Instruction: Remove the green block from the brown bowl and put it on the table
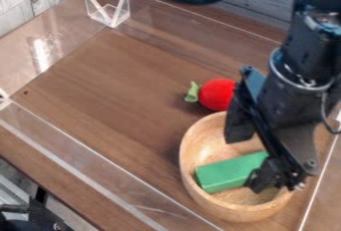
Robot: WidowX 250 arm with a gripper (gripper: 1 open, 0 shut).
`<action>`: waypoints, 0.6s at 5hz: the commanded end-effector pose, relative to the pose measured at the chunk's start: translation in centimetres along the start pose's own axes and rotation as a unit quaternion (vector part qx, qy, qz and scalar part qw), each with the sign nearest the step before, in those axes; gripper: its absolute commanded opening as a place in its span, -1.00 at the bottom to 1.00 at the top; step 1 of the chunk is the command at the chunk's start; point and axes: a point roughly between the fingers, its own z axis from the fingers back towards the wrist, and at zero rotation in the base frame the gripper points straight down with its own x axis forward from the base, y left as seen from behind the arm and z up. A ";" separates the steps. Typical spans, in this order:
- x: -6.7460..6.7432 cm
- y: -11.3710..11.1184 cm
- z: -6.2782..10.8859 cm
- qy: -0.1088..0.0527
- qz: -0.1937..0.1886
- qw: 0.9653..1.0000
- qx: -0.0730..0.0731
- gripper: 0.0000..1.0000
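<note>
The green block (pixel 229 174) lies flat inside the brown bowl (pixel 200 138), at the front right of the table (pixel 120 86). My gripper (pixel 252 161) hangs over the bowl's right half, tilted, and it is open. One dark finger (pixel 237 120) stands at the bowl's back rim. The other finger (pixel 277 173) reaches down inside at the block's right end and hides that end. Whether the fingers touch the block I cannot tell. The block rests on the bowl's bottom and is not lifted.
A red ball with a small green leaf (pixel 216 94) sits just behind the bowl, close to the gripper's back finger. Low clear acrylic walls (pixel 80 160) edge the tabletop. A clear V-shaped piece (pixel 107 8) stands at the back left.
</note>
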 end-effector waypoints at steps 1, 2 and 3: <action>0.2 0.8 1.1 -0.033 0.014 0.999 0.005 1.00; 0.3 1.1 1.0 -0.039 0.027 0.999 0.006 1.00; 0.2 0.9 1.2 -0.051 0.024 0.998 0.008 1.00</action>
